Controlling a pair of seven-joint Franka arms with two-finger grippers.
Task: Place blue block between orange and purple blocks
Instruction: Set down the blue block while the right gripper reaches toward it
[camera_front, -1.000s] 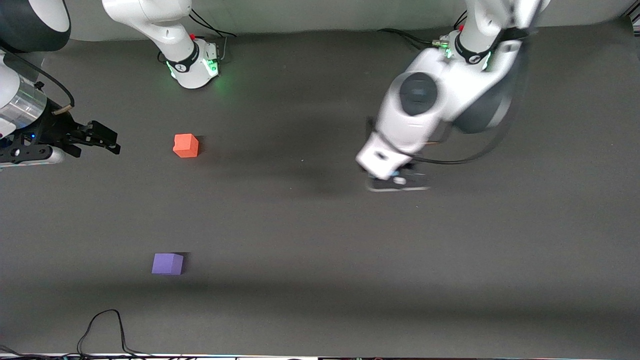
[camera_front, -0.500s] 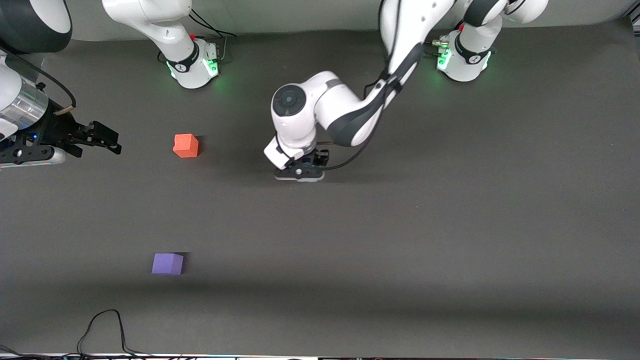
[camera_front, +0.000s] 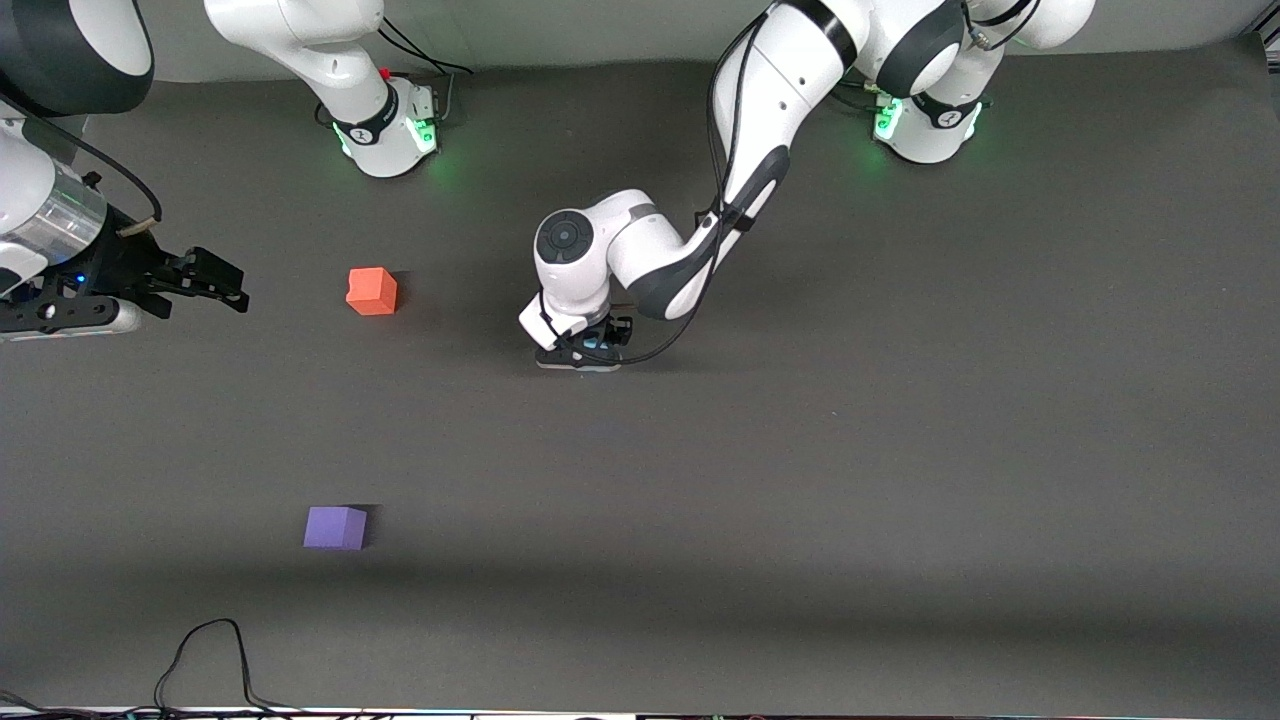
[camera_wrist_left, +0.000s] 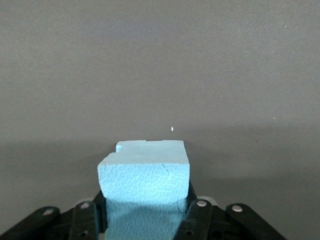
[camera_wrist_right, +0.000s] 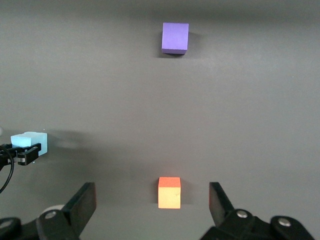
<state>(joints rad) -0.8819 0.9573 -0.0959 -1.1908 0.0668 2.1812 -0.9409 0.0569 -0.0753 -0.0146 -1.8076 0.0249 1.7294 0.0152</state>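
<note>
Grip on the blue block is firm: the left gripper has its two black fingers pressed against opposite faces of the cube, whose top pokes out past the fingertips; in the front view that gripper sits low over the middle of the grey table, with only a sliver of blue showing under the wrist; whether the cube touches the mat cannot be told. From the blue block, the orange block lies at about ten o'clock on the front view's face, toward the right arm's end of the table and well apart; the purple block lies at about eight o'clock, nearer the front camera and also well apart. Orange and purple stand apart from each other, the orange one at roughly twelve o'clock from the purple one, with bare mat between them. The right gripper waits at the right arm's end of the table, at about nine o'clock from the orange block; its fingers are spread wide with nothing between them, and its wrist view shows the orange block just ahead of them, the purple block farther on, and the blue block off to one side in the left gripper. A black cable loops at the table's edge nearest the camera.
</note>
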